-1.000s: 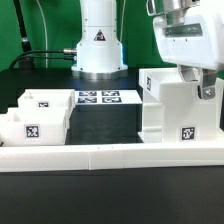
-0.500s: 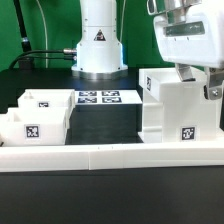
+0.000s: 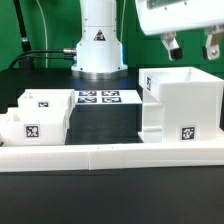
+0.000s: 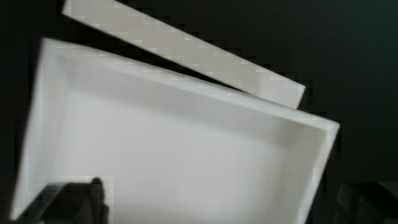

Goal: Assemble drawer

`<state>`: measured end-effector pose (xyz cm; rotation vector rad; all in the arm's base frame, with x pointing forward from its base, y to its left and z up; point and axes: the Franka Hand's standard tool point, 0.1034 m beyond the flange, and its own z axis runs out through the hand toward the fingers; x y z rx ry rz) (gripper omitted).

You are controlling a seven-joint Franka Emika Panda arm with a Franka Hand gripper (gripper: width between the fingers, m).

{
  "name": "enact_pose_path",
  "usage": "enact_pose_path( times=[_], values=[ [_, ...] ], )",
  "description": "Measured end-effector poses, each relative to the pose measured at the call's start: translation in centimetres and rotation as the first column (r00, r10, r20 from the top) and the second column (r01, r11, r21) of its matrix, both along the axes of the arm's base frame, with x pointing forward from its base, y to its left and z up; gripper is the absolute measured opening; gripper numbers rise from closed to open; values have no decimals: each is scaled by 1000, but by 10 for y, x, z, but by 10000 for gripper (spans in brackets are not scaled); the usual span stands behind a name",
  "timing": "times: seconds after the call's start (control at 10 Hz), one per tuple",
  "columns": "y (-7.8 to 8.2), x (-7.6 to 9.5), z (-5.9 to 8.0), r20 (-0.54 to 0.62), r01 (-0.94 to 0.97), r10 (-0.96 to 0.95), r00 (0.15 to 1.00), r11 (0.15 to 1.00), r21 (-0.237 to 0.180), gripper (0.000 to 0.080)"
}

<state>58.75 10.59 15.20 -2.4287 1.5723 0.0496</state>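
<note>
**Drawer, in loose parts, on a dark tabletop (image 3: 105, 125).**

- **Housing (image 3: 180, 105):** a large white box is stood at 3 o'clock in the exterior view. Its opening is turned upward and a tagged face is shown to the front. It is set just behind the border rail (image 3: 110, 155), which is judged to serve as a stop for squaring parts.
- **Trays (image 3: 35, 115):** what appear to be two shallow white pieces are kept together at 9 o'clock, well apart from the housing. A bare lane is left between them and the housing. Neither is inserted yet.
- **Marker board (image 3: 97, 98):** it is laid flat at the 12 o'clock end of that lane, before the arm base (image 3: 98, 45).
- **Tool (image 3: 190, 47):** it is hung at 1 o'clock, above the housing and clear of it. The fingers are spread wide and nothing is held. In the wrist view the housing's empty cavity (image 4: 178, 140) is looked into, and both fingers are seen at the frame's edge.
- **Assessment:** the assembly is judged to be at an early stage, with a tray probably to be fetched next.
</note>
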Motion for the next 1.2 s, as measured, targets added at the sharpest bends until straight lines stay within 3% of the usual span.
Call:
enact_pose_path(
  times=[0.3,0.4,0.6,0.8,1.1,1.2],
  values=[
    [0,-1,-5,1,-43,43,999,999,-7,649],
    [-8,-8,-12,27,-310,312,950,949,-61,649],
    [-31,-18,-14,56,-588,596,801,800,-117,649],
    [-50,-23,-13,73,-733,748,660,662,-156,649],
    [-50,-23,-14,80,-830,850,521,526,-186,649],
    [-55,-24,-16,69,-889,915,396,402,-222,649]
  ],
)
